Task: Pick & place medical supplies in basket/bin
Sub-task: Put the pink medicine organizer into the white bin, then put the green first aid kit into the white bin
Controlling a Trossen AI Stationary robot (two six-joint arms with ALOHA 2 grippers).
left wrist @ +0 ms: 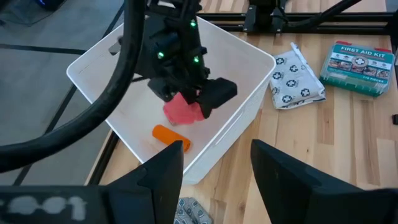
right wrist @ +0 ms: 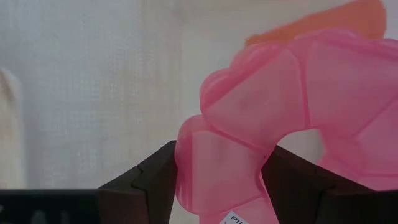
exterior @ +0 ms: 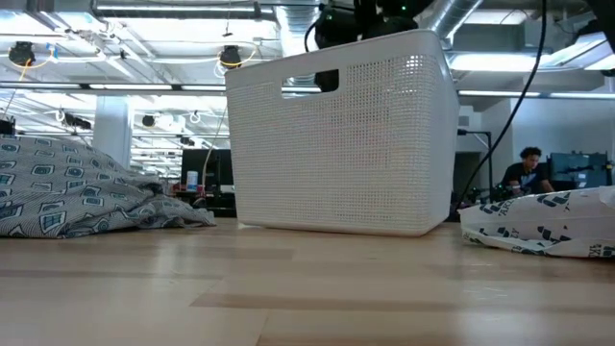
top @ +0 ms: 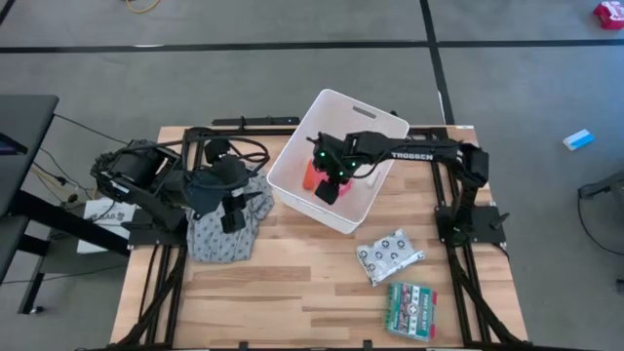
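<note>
Holding the pink round disc (right wrist: 261, 118) inside the white tub (top: 292, 156) with clamped jaws, the right gripper (top: 330, 187) should go low, then let go gently, near the orange cylinder (left wrist: 170, 135)

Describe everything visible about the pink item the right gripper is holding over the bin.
The pink round disc is translucent pink plastic, built of wedge-shaped compartments set in a ring around an open centre, with a small white label at one edge. The right gripper is shut on it, one dark finger on each side of a compartment. It hangs inside the white bin, low over its floor, with the orange cylinder lying on the floor beside it. Whether it touches the floor cannot be told.
</note>
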